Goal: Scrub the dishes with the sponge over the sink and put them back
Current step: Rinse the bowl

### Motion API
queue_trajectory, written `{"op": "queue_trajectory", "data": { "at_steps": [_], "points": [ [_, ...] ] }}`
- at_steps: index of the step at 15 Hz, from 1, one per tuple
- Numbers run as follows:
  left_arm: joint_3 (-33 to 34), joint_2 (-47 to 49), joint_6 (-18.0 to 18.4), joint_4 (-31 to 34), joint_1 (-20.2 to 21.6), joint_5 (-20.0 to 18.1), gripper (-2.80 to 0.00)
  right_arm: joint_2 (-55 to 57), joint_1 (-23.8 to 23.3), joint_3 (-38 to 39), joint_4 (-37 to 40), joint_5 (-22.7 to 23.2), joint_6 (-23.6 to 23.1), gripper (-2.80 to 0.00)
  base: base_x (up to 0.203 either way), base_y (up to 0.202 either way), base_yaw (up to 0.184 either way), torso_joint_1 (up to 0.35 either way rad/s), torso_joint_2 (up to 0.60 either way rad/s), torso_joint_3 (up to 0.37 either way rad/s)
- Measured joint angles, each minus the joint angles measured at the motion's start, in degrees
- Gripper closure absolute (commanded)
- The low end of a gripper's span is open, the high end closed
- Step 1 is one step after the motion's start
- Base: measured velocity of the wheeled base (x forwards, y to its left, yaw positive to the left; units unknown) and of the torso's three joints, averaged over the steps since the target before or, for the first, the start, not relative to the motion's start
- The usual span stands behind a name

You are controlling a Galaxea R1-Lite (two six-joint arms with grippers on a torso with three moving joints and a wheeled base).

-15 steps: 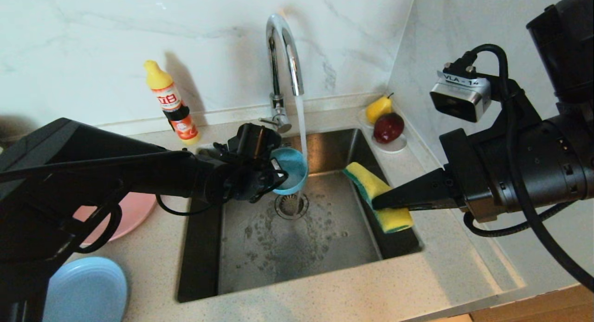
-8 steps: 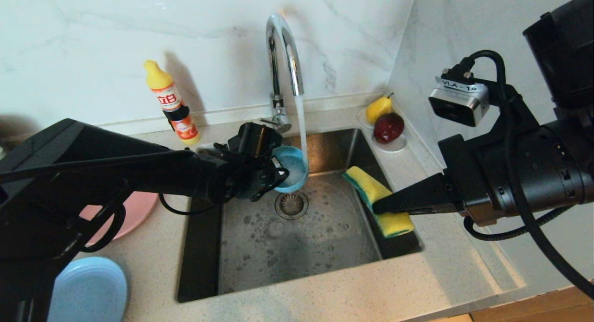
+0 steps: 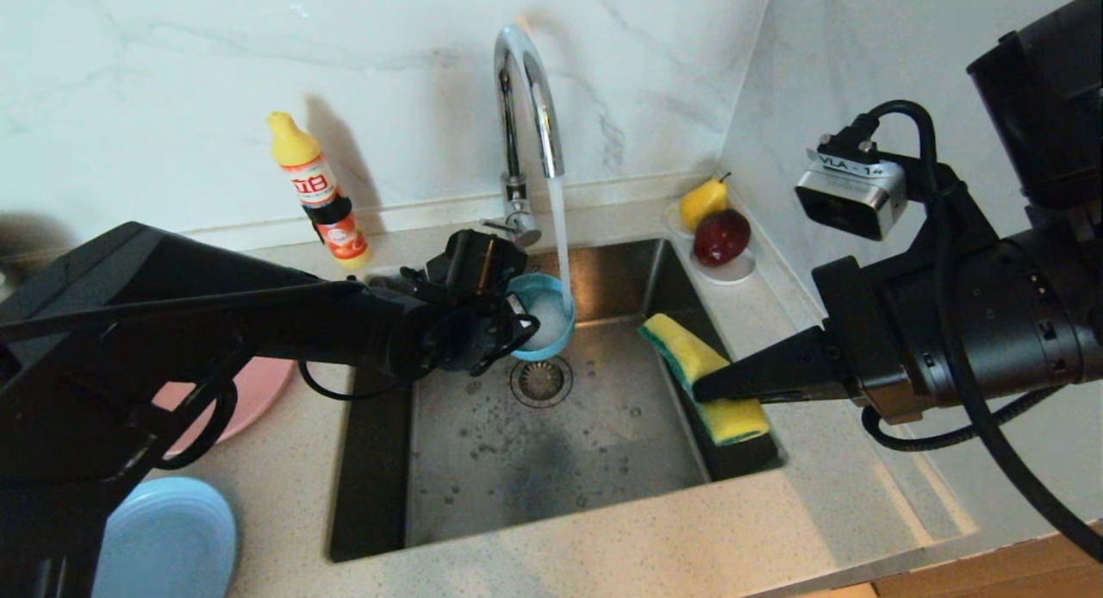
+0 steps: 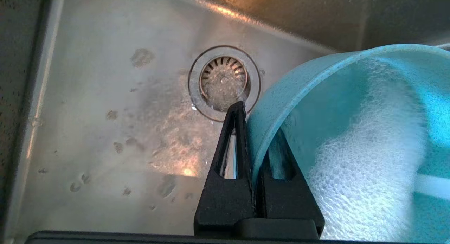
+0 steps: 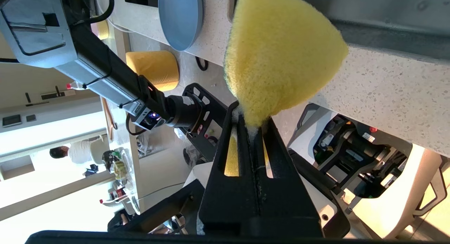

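Over the sink (image 3: 560, 469), my left gripper (image 3: 515, 320) is shut on the rim of the teal bowl (image 3: 545, 320), with one finger inside and one outside (image 4: 251, 138). The bowl (image 4: 316, 96) sits under the running tap (image 3: 526, 90), and white foam fills it. My right gripper (image 3: 705, 381) is shut on the yellow sponge (image 3: 700, 365) with its green layer, above the sink's right side. In the right wrist view the sponge (image 5: 281, 54) fans out from the pinched tips (image 5: 250, 121). The pink plate (image 3: 254, 391) and the light-blue plate (image 3: 164, 538) lie on the counter at left.
The round strainer drain (image 3: 540, 381) lies below the bowl. A yellow detergent bottle (image 3: 320, 197) stands behind the sink's left corner. A pear (image 3: 702, 202) and a dark red apple (image 3: 722, 236) sit on a white saucer (image 3: 734, 272) at the back right, close to the side wall.
The bowl has turned its mouth further up under the tap. The stream now lands inside it and foam has built up, where before the water ran past to the drain. The right gripper has barely shifted.
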Motion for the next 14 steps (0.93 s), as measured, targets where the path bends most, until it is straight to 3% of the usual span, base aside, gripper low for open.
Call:
{"op": "queue_trajectory", "data": {
  "at_steps": [4, 7, 10, 14],
  "points": [
    [1.9, -0.9, 0.7, 0.2, -0.2, 0.5, 0.00, -0.1, 0.0, 0.0, 0.0, -0.1, 0.0, 0.00, 0.000, 0.000, 0.000, 0.000, 0.00, 0.000],
    [6.6, -5.4, 3.7, -1.2, 0.6, 2.4, 0.00, -0.1, -0.1, 0.1, 0.0, -0.1, 0.0, 0.00, 0.000, 0.000, 0.000, 0.000, 0.00, 0.000],
    [13.7, -11.1, 11.1, -9.5, 1.2, 5.6, 0.00, 0.0, -0.1, -0.2, -0.1, -0.1, 0.0, 0.00, 0.000, 0.000, 0.000, 0.000, 0.00, 0.000],
    [24.1, -17.0, 21.8, -27.4, 1.3, 7.0, 0.00, -0.1, -0.1, -0.4, 0.0, -0.1, 0.1, 0.00, 0.000, 0.000, 0.000, 0.000, 0.00, 0.000]
  ]
}}
